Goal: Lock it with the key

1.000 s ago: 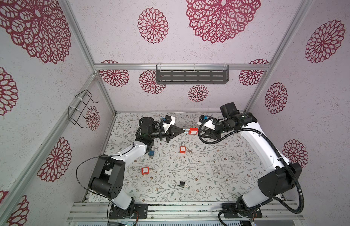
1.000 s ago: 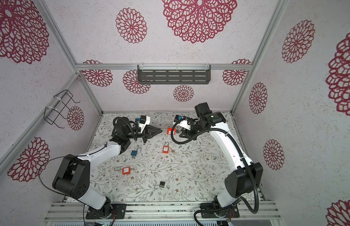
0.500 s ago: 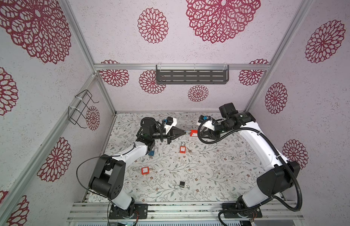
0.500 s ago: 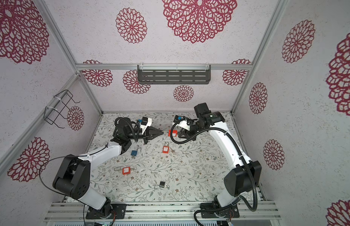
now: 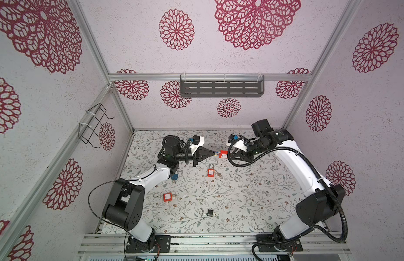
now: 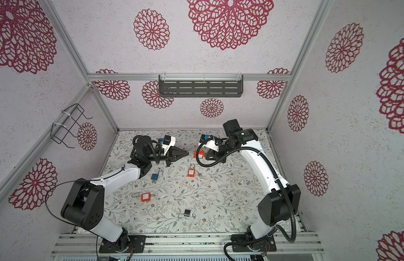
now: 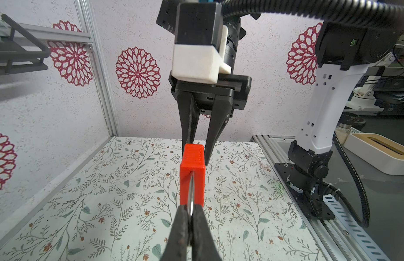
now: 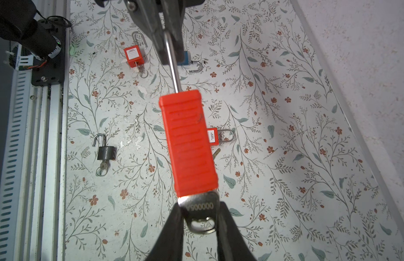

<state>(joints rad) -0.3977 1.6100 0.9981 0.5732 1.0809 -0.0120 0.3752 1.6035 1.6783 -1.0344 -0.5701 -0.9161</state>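
A red padlock (image 5: 223,154) (image 6: 200,154) hangs in the air above the far middle of the floor. My left gripper (image 7: 190,209) (image 5: 213,153) is shut on its steel shackle (image 7: 191,192), which runs out of the lock body (image 7: 193,171). The silver key (image 8: 199,204) sticks out of the lock's other end (image 8: 188,140). My right gripper (image 8: 200,206) (image 5: 230,156) comes from the opposite side. Its two fingers press on the two edges of the key's head. The key's blade is hidden inside the lock.
On the floral floor lie a second red padlock (image 5: 210,172) with a loose key beside it, a third red one (image 5: 167,197), a blue padlock (image 5: 174,176) and a black open padlock (image 5: 210,212). A dark shelf (image 5: 221,88) hangs on the back wall, a wire basket (image 5: 94,126) on the left wall.
My right gripper's jaws have narrowed onto the key's head. The left gripper still holds the padlock by its shackle, at nearly the same spot.
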